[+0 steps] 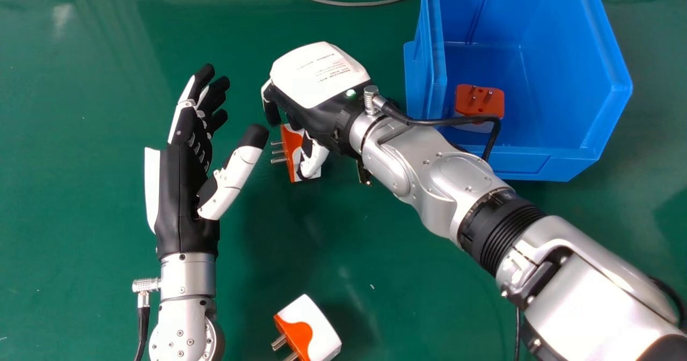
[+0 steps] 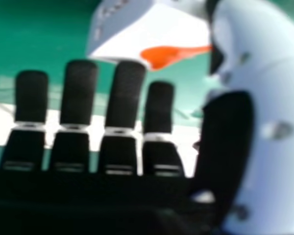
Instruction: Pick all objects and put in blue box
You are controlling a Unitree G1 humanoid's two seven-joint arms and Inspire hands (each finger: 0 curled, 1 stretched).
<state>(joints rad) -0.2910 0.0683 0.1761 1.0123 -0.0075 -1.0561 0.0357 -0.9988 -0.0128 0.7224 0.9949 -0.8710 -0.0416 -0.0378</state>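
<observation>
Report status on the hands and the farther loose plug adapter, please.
Right hand partly closed, over plug adapter. Left hand open, to its left. Blue box's left wall stands between adapter and interior.

**Right hand hides part of a plug adapter**

In the head view, the right hand [image 1: 319, 76] covers part of the adapter [image 1: 291, 149] beneath it and most of its own fingers. A wrist cable [image 1: 429, 122] crosses the boxed adapter [image 1: 479, 99]. The picture's edges crop the blue box [image 1: 528, 162], the near adapter [image 1: 322, 326] and both arms. In the right hand view, an adapter is blurred, cropped and partly behind the thumb [image 2: 274, 98]; its print is unreadable.
</observation>
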